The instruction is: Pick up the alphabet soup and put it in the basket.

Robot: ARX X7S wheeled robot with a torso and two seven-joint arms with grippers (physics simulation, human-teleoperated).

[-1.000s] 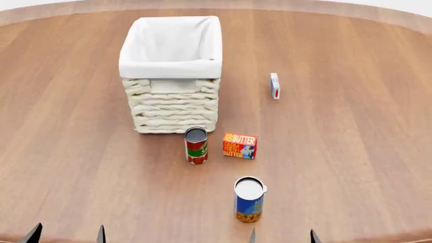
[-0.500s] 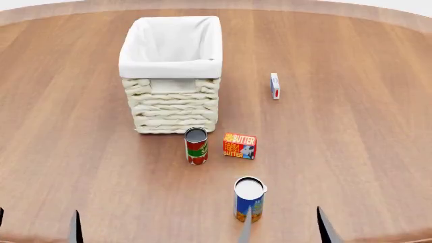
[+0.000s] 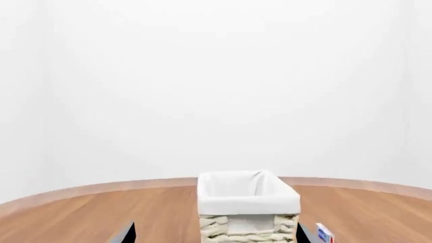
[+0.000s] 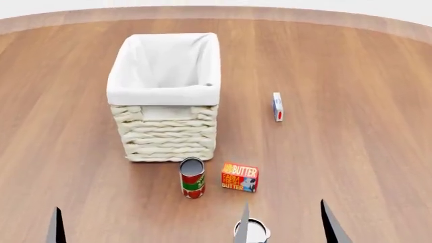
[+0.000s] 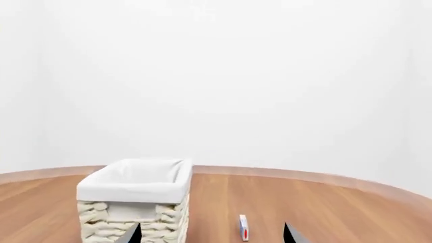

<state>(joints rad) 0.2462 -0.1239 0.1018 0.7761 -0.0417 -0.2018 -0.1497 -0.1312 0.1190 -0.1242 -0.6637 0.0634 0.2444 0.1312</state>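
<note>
The alphabet soup [image 4: 252, 231] shows only as a white top at the bottom edge of the head view. It is partly behind the left finger of my right gripper [image 4: 287, 225]. That gripper is open and empty, and the can sits by its left finger. The basket [image 4: 162, 93] stands upright behind it at centre left, and it also shows in the left wrist view [image 3: 248, 202] and the right wrist view [image 5: 131, 190]. My left gripper [image 3: 216, 235] is open and empty, with one of its fingers [image 4: 57, 230] at the lower left. The right gripper [image 5: 213, 235] faces the basket's right side.
A slim red-and-green can [image 4: 192, 178] and an orange butter box [image 4: 240, 177] stand just in front of the basket. A small white box [image 4: 277, 106] stands on edge to the right, and shows in both wrist views [image 3: 325, 234] [image 5: 244, 228]. The round wooden table [image 4: 351, 76] extends all around.
The head view has shifted, so everything sits lower in the picture and the soup can is now at its bottom edge. The right gripper's fingers reach further up into view.
</note>
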